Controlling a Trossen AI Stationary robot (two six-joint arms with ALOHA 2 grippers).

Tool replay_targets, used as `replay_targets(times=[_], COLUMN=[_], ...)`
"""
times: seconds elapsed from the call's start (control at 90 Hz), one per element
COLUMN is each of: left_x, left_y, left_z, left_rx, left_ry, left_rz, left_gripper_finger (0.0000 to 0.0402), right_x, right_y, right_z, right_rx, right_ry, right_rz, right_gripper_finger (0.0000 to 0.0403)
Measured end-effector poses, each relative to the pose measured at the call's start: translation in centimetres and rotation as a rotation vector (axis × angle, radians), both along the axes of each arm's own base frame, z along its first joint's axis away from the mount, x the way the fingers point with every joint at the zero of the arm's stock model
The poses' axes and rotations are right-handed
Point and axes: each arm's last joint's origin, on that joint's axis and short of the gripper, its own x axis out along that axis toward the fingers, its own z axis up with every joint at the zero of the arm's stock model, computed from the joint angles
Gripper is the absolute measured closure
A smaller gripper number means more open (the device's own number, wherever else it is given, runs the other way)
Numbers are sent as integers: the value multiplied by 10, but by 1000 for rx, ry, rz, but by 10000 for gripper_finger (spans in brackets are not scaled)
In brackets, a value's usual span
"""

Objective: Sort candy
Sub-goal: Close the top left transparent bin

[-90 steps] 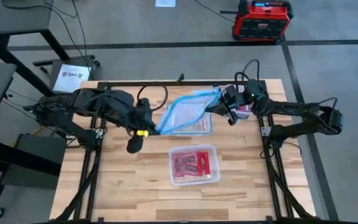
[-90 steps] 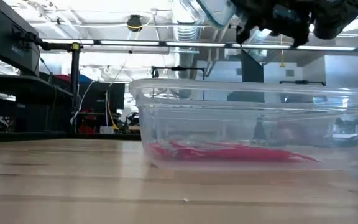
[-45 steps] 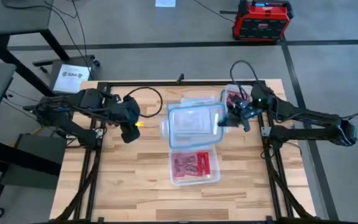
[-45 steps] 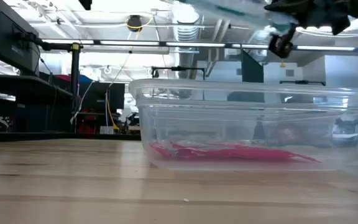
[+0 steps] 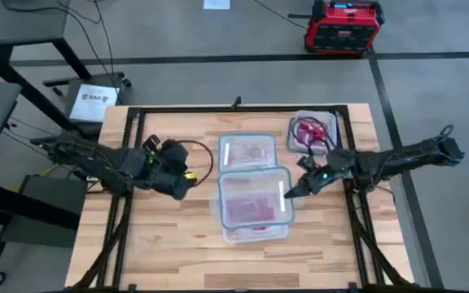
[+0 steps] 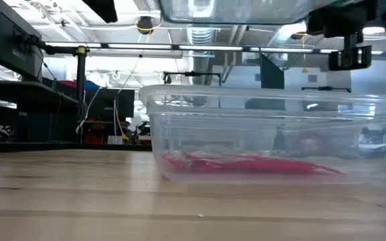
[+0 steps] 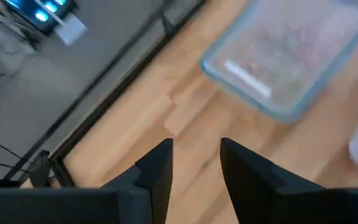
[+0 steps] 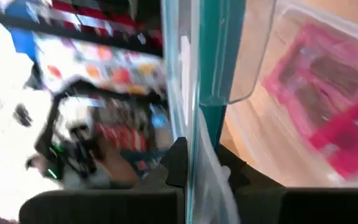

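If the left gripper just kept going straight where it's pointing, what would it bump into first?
Probably the clear container with the bluish rim, lying ahead of the left gripper across bare table. Its jaws stand open. Depth is hard to judge, so it might pass short of it.

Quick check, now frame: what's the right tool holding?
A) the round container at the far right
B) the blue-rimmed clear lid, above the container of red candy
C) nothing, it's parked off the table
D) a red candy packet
B: the right tool grips the edge of the blue-rimmed lid, which hangs over the container of red candy; the right wrist view shows the rim between its fingers.
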Motion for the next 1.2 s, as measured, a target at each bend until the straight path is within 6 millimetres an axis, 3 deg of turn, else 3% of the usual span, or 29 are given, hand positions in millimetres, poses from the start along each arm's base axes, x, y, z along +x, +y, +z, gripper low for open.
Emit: replay_targets(times=[0.111,0.211,0.522,0.656,0.8,1.2], left_x=[5,9,16,15,15,14], left_y=[-5,-6,-9,-11,-12,-15], left_z=[-11,-13,-9,-9,-10,-9], left_rx=[29,24,34,36,36,47], left_ry=[-43,-44,-78,-72,-66,-51], left_rz=[-4,-30,-82,-92,-98,-124], left_gripper_finger=[283,283,283,283,283,283], right_x=[-4,-6,1,6,6,12], right_y=[14,23,24,25,28,23], right_z=[-22,-28,-61,-60,-77,-81], right_rx=[31,3,-32,10,2,-1], right_ry=[31,26,39,-27,84,88], right_rz=[0,34,-10,-15,38,47], right_gripper_finger=[389,389,389,389,389,384])
